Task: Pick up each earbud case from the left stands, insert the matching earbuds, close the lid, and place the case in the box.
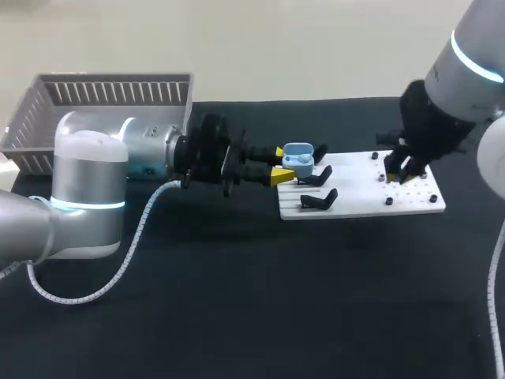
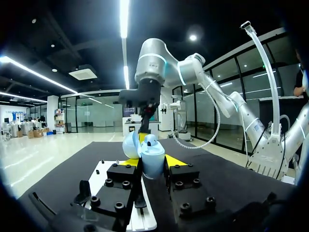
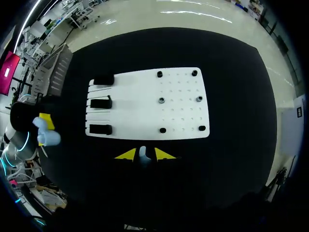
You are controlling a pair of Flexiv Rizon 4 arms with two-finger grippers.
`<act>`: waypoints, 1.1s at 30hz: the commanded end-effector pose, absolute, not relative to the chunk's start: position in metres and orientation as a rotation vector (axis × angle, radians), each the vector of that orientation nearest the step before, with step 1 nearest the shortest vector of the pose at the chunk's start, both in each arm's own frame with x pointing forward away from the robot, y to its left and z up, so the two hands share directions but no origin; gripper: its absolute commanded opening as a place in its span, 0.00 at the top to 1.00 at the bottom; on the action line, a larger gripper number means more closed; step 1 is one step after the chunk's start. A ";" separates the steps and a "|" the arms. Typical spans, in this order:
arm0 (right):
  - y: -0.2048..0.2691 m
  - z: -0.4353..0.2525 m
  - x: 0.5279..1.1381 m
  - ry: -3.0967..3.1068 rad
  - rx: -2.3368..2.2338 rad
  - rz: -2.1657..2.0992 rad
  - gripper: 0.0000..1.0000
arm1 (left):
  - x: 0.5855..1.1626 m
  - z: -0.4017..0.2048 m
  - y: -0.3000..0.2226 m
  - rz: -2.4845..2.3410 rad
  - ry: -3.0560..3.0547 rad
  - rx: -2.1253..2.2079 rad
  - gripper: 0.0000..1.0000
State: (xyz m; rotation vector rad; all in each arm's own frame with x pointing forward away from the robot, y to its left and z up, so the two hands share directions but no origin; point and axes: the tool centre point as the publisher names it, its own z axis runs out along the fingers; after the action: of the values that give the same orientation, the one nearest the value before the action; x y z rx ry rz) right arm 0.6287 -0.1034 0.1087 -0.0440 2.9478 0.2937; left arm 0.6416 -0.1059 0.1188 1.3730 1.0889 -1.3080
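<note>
My left hand [image 1: 284,164] is closed on the pale blue earbud case [image 1: 298,157], one yellow tip on each side. It holds the case off the table [image 1: 237,300], just at the near-left end of the white board [image 1: 371,199]. The case's lid stands open, and in the left wrist view the case [image 2: 152,157] sits upright between that hand's two fingers [image 2: 151,162].

Three black stands [image 3: 100,103] line the left end of the board [image 3: 149,116]. None of them carries a case. Small dark studs [image 3: 161,100] dot the board's other half.

My right hand [image 1: 402,170] hangs over the right part of the board. In its wrist view the tips are narrow [image 3: 145,155], with a small pale earbud [image 3: 143,152] pinched between them — it looks held, though it is too small to make out any detail. From there I also see the left hand with the case [image 3: 47,136] off beside the board's stand end.

The grey basket [image 1: 110,80] sits at the table's far left corner, behind my left arm and well apart from the case.
</note>
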 end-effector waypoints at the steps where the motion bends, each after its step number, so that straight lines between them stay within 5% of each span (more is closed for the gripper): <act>1: -0.095 0.154 0.608 2.919 -0.113 0.243 1.00 | 0.641 0.118 -0.106 -1.304 1.088 1.370 1.00; 33: -0.036 0.200 0.607 2.884 -0.484 0.125 1.00 | 0.641 0.118 -0.106 -1.304 1.088 1.370 1.00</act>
State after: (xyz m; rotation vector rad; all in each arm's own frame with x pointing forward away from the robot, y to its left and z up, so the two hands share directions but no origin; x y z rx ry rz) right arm 0.6057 -0.0436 0.1938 -0.4729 2.8657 0.1350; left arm 0.6415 -0.1059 0.1188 1.3731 1.0889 -1.3080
